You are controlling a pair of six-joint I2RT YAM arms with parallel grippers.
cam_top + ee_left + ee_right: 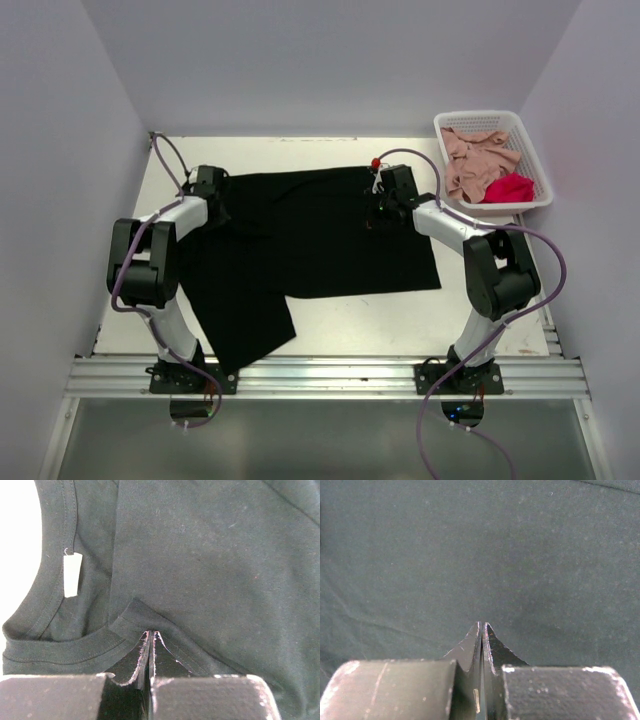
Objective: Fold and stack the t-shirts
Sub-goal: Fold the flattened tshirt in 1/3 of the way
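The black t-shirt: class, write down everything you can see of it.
The black t-shirt is soft, matte cloth, spread mostly flat on the table, with one part reaching toward the near edge by the left arm. Its stitched collar has a white label inside. The left gripper, shut, is just over the cloth beside the collar. The right gripper, shut, is at the shirt's far right part.

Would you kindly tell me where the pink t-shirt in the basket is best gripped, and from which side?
Probably a raised fold near the middle of the pink t-shirt, coming straight down from above. It lies crumpled inside the white basket, whose walls block a sideways approach, and the red t-shirt crowds its near end.
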